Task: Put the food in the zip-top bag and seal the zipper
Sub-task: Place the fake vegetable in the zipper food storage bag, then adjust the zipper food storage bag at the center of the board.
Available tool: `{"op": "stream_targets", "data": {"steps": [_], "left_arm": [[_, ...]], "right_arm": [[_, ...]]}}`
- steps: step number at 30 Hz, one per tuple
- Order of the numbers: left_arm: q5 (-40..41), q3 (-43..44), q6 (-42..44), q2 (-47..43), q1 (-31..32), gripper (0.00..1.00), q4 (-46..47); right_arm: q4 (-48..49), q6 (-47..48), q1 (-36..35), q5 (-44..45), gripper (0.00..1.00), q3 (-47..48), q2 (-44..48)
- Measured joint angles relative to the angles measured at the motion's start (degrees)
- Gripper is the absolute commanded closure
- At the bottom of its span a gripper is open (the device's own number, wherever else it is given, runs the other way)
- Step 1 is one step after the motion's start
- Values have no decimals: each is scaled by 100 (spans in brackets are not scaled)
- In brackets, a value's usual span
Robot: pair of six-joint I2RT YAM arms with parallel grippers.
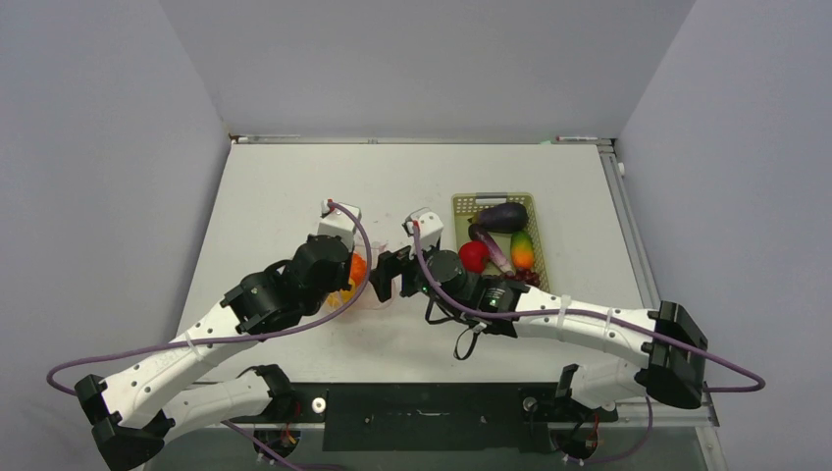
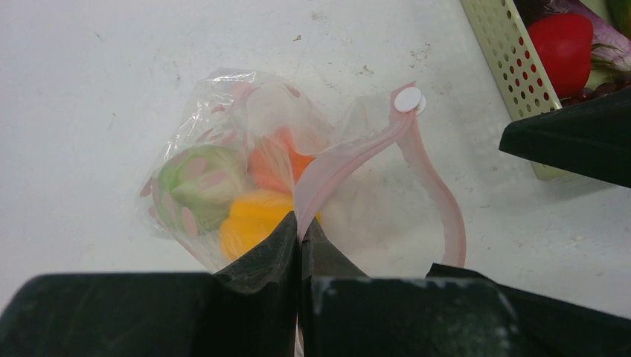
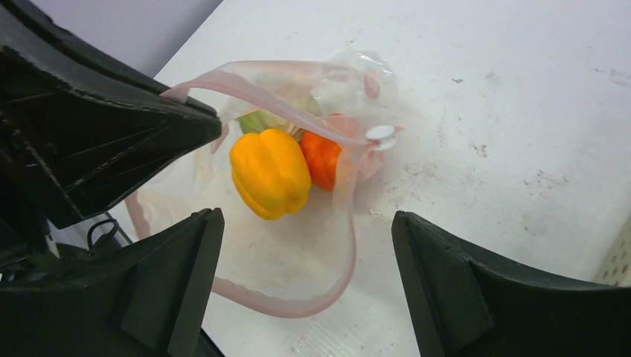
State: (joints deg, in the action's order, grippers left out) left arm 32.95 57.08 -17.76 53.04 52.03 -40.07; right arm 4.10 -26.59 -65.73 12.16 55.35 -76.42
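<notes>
As left gripper (image 2: 300, 232) pinches zipper (image 2: 350, 158), bag (image 3: 286, 256) gapes.

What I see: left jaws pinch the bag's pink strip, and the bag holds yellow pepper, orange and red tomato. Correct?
Not the tomato: the left wrist view shows the red tomato in the mesh basket. The bag holds yellow pepper, orange and green vegetable; the rest stands.
</notes>
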Motion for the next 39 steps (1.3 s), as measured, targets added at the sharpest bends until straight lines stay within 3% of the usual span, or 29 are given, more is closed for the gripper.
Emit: {"op": "stream_targets", "data": {"steps": [13, 26, 27, 35, 39], "left_arm": [[-2, 0, 0, 2, 0, 100, 0], [-2, 0, -2, 2, 0, 100, 0], [0, 0, 0, 2, 0, 100, 0], [0, 0, 0, 2, 0, 100, 0], [0, 0, 0, 2, 0, 100, -2]], "right_arm": [[-420, -868, 0, 798, 24, -321, 125], [-466, -1615, 0, 800, 44, -385, -501], [-463, -1657, 0, 793, 46, -385, -546], [-459, -1943, 0, 678, 92, -382, -898], [-459, -1971, 0, 664, 95, -304, -898]]}}
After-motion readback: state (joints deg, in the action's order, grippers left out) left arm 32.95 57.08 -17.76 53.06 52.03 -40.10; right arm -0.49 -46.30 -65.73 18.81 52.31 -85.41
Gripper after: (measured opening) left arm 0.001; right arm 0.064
